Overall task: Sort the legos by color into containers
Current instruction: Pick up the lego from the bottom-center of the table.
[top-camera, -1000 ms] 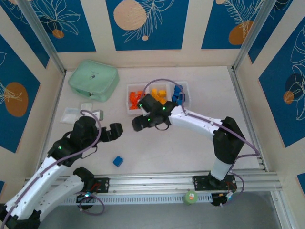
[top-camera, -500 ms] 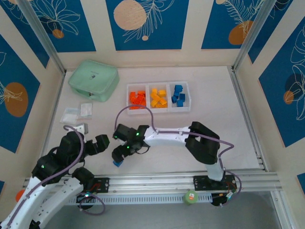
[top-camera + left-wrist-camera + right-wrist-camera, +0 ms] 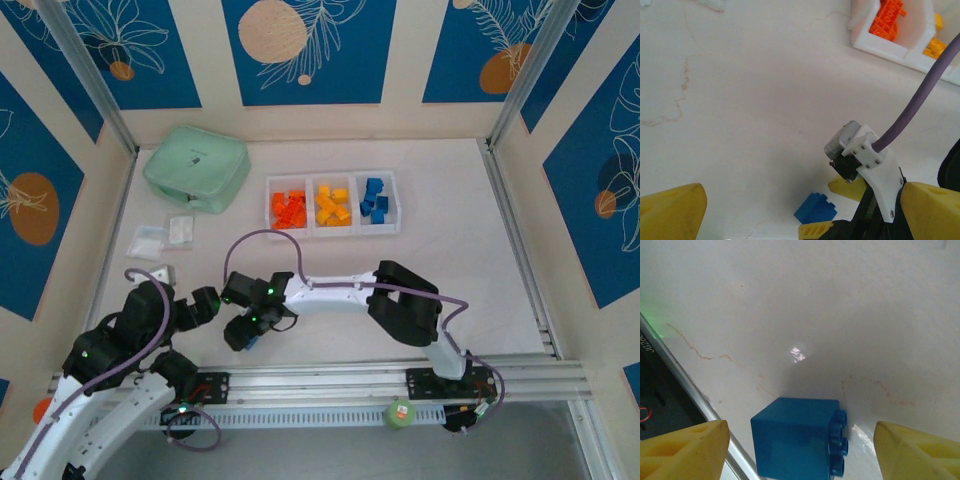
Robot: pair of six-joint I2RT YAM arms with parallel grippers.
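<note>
The step in hand looks like the pickup of 1 loose blue lego (image 3: 796, 437), which lies on the worktop (image 3: 440, 270) well in front of the containers (image 3: 332, 232). The right gripper (image 3: 241, 331) hangs over it, jaws parted on either side, apart from it and holding nothing. Next it likely needs to lower, close, then carry the lego to the blue bin (image 3: 394, 205). The left gripper (image 3: 203, 303), also in front of the containers, has its jaws spread wide and empty.
</note>
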